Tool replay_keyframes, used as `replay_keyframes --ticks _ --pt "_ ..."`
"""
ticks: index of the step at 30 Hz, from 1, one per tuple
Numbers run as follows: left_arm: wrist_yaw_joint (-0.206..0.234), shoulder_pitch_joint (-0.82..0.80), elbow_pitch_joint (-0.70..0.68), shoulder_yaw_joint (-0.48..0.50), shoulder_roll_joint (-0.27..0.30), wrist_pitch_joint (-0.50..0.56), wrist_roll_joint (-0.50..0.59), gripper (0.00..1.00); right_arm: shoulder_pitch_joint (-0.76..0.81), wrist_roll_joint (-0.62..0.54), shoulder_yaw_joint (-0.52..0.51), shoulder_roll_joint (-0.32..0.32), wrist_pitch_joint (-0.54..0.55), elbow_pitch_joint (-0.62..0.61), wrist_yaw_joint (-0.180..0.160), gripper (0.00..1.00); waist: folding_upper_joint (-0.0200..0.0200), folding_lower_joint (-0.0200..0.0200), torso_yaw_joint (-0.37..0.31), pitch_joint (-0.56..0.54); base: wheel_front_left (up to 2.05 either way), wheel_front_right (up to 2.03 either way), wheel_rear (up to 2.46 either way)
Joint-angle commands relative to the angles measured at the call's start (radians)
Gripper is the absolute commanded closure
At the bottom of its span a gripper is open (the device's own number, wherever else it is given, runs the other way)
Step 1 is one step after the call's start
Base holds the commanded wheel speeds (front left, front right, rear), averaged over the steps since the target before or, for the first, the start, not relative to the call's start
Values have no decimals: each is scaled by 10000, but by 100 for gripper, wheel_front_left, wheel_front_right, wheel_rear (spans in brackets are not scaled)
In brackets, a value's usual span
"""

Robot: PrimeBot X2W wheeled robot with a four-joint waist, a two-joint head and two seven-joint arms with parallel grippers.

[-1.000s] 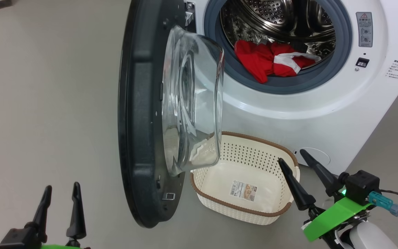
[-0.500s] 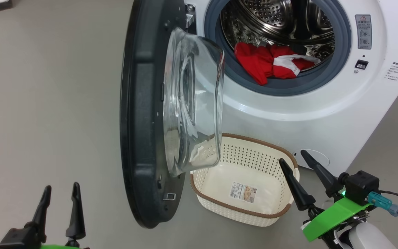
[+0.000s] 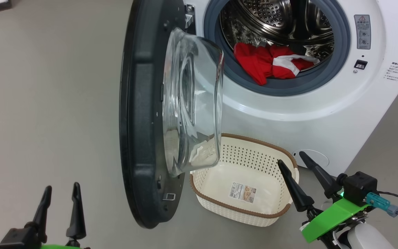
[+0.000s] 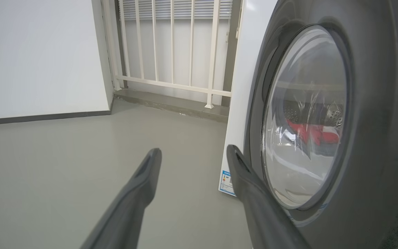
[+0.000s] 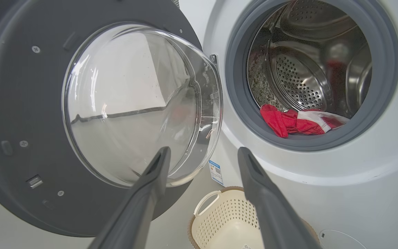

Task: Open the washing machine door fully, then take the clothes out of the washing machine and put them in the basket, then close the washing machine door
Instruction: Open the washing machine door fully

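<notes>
The right claw [image 3: 289, 156], at the lower right of the head view, has its two dark fingers spread wide and empty, tips pointing up the frame near the right end of the basket [image 3: 250, 155]. The left claw [image 3: 63, 185], lower left, is likewise spread and holds nothing. In its wrist view one finger lies close beside the outer face of the washing machine door [image 3: 140, 121], and I cannot tell whether it touches.

The door stands out roughly square to the washing machine [image 3: 288, 110], edge-on at the frame's centre, its glass bowl overhanging the basket's left end. Whether it has reached its stop is unclear. The clothes [image 3: 257, 60], a red heap with a white band, lie at the front bottom of the drum [image 3: 275, 17] in the upper right, one red fold draped onto the grey-blue gasket [image 3: 282, 87].

The step in hand looks to be the reach for the clothes, and the right claw is better placed. It should go in through the right half of the mouth, away from the glass bowl. It should close on the bunched middle of the heap rather than the trailing fold, deep enough to gather several layers. Soft cloth will slump and drag, so lifting it over the gasket lip before drawing back should spare a snag.
</notes>
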Motion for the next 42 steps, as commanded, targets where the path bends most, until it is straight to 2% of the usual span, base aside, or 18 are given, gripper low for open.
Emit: replay_keyframes --ticks 1,16,17,18,19,20,21,32,42 --pt "69 -250 -250 313 242 -54 -71 0 19 -39 195 -39 -120 -212 16 0 0 0 7 8 0 0 0" --pt "112 -243 -295 282 258 -72 -161 0 -19 -50 182 -26 -120 -215 16 0 0 0 2 102 0 0 0" --pt "114 -245 -298 284 269 -73 -165 5 -17 -53 177 -18 -120 -217 16 0 0 0 -2 100 0 0 0" --pt "117 -250 -307 288 281 -74 -169 27 -15 -58 173 -11 -120 -219 16 0 0 0 -5 99 0 0 0" --pt "121 -254 -319 292 291 -75 -174 64 -13 -66 168 -4 -120 -224 16 0 0 0 -9 98 0 0 0" --pt "124 -259 -337 293 301 -76 -176 89 -8 -72 163 3 -120 -229 16 0 0 0 -11 91 0 0 0" --pt "126 -264 -365 295 312 -77 -175 100 -2 -79 160 10 -120 -234 16 0 0 0 -13 87 0 0 0" --pt "96 -444 -1424 271 405 -91 -60 100 -10 -123 106 53 -120 -264 16 0 0 0 -6 136 0 0 0" --pt "73 -1006 -3305 210 998 149 371 100 -42 -119 102 101 -120 -278 16 0 0 0 -5 165 0 0 0"
